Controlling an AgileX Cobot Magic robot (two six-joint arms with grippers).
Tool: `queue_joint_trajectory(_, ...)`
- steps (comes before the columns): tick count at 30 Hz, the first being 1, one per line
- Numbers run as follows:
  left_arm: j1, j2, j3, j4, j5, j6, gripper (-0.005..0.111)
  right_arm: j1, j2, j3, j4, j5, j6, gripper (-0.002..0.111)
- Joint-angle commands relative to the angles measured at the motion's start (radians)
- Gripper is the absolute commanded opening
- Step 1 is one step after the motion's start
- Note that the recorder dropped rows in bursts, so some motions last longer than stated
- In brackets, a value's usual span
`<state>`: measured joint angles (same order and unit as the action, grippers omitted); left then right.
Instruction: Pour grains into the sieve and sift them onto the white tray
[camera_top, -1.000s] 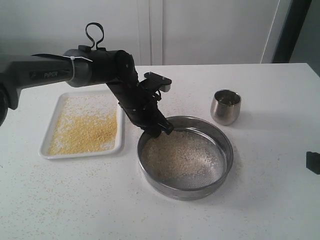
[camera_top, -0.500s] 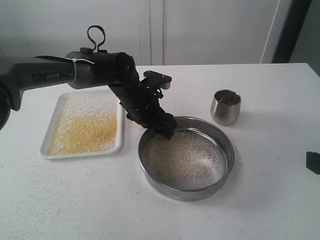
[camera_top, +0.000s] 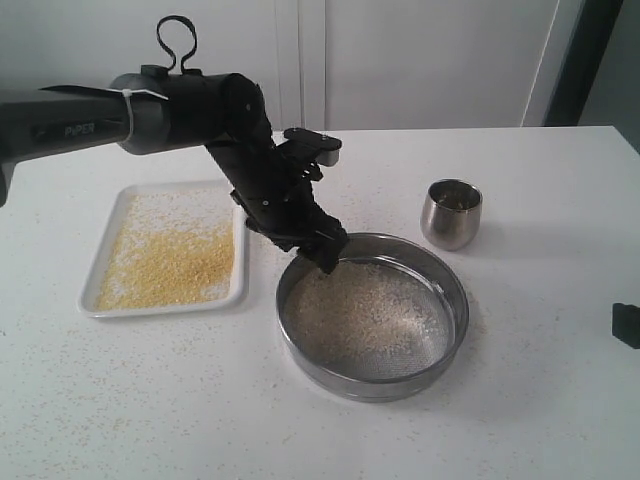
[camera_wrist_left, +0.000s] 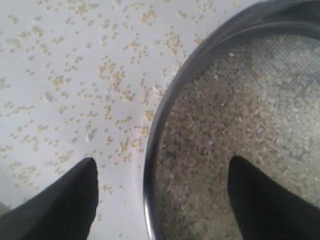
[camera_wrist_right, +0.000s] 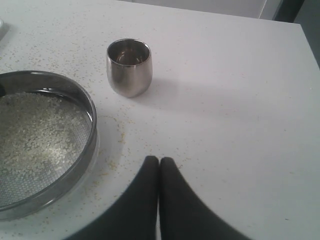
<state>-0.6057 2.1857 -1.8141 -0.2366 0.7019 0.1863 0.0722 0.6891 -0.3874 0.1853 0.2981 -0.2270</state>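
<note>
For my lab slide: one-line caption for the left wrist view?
Open left gripper over the sieve rim; whitish grains inside, yellow granules scattered on the table.

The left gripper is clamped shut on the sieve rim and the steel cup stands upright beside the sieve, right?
No: the left wrist view shows the left gripper open, its fingers straddling the sieve rim. The steel cup is upright.

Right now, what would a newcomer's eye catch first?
The left pincer, open, hangs astride the back-left rim of the sieve, with whitish grains lying on its mesh. Left of it, the tray holds yellow grains. Spilled specks dot the table all round.
</note>
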Motion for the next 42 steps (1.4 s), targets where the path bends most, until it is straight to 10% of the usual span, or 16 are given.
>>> queue_joint_trajectory(1,0.000,-0.049,-0.003,0.044,0.085,-0.034,0.056,-0.003,0.000,-0.005,0.001,-0.008,-0.005,0.000)
queue_joint_trajectory(7,0.008,-0.109,-0.003,0.101,0.223,-0.034,0.000,-0.003,0.000,-0.005,0.001,-0.008,-0.005,0.000)
queue_joint_trajectory(42,0.295,-0.549,0.404,0.182,0.272,-0.056,0.000,-0.003,0.000,-0.005,0.001,-0.008,-0.005,0.000)
